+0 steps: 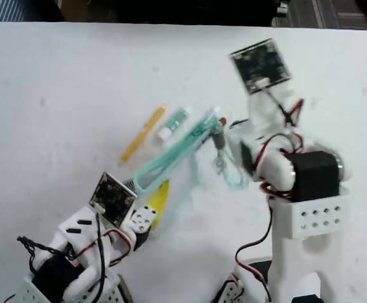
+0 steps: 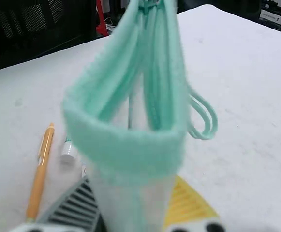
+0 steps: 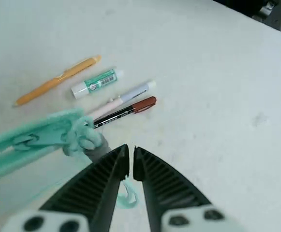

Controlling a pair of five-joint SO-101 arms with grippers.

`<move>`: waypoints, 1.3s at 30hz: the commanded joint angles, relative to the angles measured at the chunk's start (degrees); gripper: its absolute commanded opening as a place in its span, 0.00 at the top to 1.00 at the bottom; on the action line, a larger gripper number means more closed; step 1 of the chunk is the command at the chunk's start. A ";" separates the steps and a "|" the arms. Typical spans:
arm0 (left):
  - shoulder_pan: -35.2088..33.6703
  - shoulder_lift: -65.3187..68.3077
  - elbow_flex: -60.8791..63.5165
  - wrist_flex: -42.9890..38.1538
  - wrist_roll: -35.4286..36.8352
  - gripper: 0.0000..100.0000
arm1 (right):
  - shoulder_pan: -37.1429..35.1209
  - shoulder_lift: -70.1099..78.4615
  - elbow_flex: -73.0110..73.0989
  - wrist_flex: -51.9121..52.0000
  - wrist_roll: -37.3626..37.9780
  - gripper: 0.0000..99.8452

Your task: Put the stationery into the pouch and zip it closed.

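The mint-green pouch (image 1: 170,161) is held off the table by one end, with my left gripper (image 1: 146,189) shut on it. In the left wrist view the pouch (image 2: 125,145) stands up between the grey and yellow fingers, its mouth gaping. My right gripper (image 3: 131,147) is at the pouch's far end (image 3: 29,140) with its jaws almost together. The grey zipper pull (image 3: 96,153) lies just beside one tip. On the table lie an orange pencil (image 3: 58,79), a green-and-white glue stick (image 3: 97,82), a white pen (image 3: 125,96) and a brown marker (image 3: 125,111).
The pouch's mint cord loop (image 2: 203,121) hangs to one side and trails under the right gripper (image 3: 126,195). The white table (image 1: 57,82) stretches wide to the left and back. The right arm's base (image 1: 309,214) stands at the front right.
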 commanded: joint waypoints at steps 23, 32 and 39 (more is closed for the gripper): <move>-58.59 -0.13 -4.57 -1.05 4.66 0.98 | -21.41 36.00 -2.99 -31.78 -8.79 0.98; -58.42 -0.13 -1.93 -1.58 7.12 0.98 | -21.32 49.71 -9.85 -39.43 -34.20 0.82; -58.33 -0.13 -1.85 -1.41 7.12 0.98 | -21.05 64.75 -23.03 -38.29 -36.57 0.87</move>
